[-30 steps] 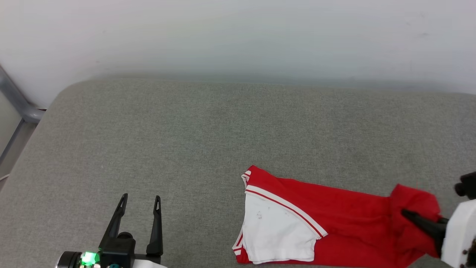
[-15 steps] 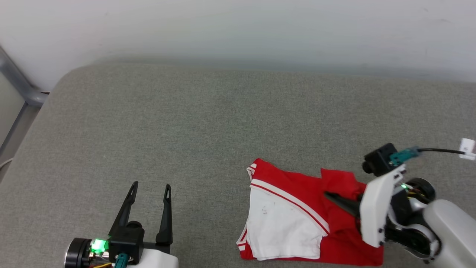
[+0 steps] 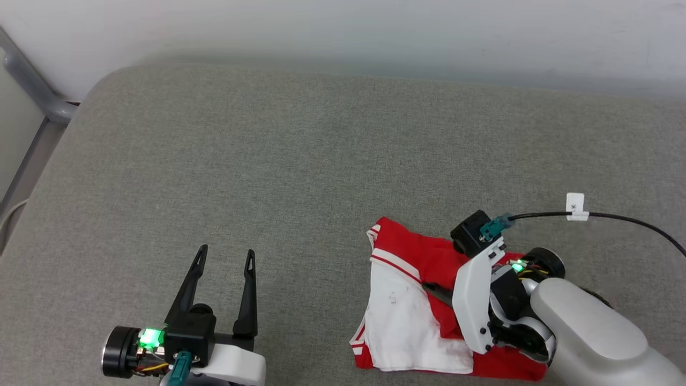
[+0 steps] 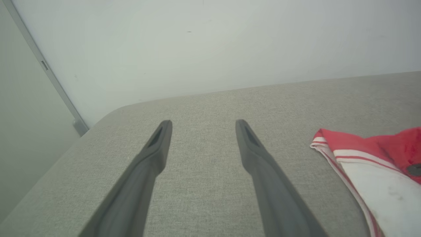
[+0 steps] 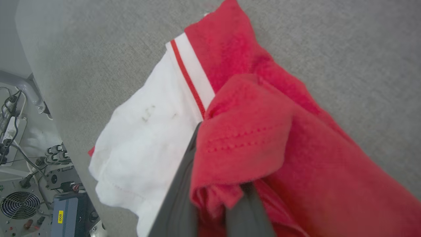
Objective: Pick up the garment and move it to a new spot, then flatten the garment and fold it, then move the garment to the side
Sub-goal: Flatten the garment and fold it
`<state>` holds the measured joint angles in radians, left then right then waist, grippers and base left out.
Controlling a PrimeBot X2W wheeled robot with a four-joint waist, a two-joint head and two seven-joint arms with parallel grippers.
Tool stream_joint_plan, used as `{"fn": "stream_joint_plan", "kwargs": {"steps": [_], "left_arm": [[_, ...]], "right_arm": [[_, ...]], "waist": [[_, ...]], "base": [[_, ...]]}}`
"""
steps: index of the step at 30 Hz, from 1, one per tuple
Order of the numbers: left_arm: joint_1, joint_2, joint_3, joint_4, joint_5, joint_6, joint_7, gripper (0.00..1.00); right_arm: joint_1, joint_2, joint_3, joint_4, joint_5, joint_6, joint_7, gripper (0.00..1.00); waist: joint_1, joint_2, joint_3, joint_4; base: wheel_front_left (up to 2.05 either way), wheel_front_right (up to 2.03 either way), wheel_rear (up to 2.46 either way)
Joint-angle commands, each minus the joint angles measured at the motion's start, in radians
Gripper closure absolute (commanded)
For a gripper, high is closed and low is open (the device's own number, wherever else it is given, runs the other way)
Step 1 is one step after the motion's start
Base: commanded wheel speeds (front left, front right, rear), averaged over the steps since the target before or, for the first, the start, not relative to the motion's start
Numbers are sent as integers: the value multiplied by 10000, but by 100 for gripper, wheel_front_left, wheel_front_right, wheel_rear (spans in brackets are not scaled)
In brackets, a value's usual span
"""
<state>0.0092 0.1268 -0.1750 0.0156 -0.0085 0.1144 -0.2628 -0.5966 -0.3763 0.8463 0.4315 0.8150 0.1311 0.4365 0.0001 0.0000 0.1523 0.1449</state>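
The garment [image 3: 407,316], a red shirt with a white sleeve and red-white striped trim, lies folded on the grey cushion [image 3: 268,161] at the lower right. My right gripper [image 3: 431,290] is shut on a fold of its red cloth and holds that fold over the white sleeve. The right wrist view shows the red fold [image 5: 243,144] draped across my two fingers [image 5: 179,194], with the white sleeve [image 5: 144,141] to their left. At the lower left my left gripper [image 3: 225,256] stands open above bare cushion, apart from the garment [image 4: 371,164].
A white wall [image 3: 343,27] runs behind the cushion. A grey metal frame [image 3: 32,91] stands at the far left. A black cable [image 3: 616,220] trails from my right wrist over the cushion. Past the cushion's edge, electronics and cables [image 5: 29,184] sit on the floor.
My right gripper has dragged the garment's right end leftward over itself, so the shirt is now about half as wide. The head camera has tilted, shifting the picture. The left gripper stays open.
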Motion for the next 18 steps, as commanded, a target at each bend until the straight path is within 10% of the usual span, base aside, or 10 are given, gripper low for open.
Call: {"fn": "stream_joint_plan", "kwargs": {"steps": [1, 5, 7, 8, 18], "left_arm": [[-143, -10, 5, 11, 48, -2, -25, 0], [-138, -5, 53, 12, 36, 40, -25, 0], [-71, 18, 92, 23, 27, 63, -25, 0], [-31, 42, 105, 37, 27, 69, -25, 0], [340, 180, 332, -17, -30, 134, -25, 0]], "right_arm": [[-149, 60, 164, 221, -129, -9, -128, 100], [-116, 203, 519, 652, -46, -9, -698, 100], [-190, 183, 590, 673, -57, -9, -1180, 53], [-227, 137, 601, 592, -98, -9, -1461, 0], [235, -774, -387, -420, -897, -9, -3969, 0]], "waist": [[-1, 0, 41, 39], [-1, 0, 72, 25], [-1, 0, 14, -34], [-1, 0, -34, -68], [-1, 0, -758, -677]], "base": [[0, 0, 0], [0, 0, 0], [0, 0, 0], [0, 0, 0], [0, 0, 0]]}}
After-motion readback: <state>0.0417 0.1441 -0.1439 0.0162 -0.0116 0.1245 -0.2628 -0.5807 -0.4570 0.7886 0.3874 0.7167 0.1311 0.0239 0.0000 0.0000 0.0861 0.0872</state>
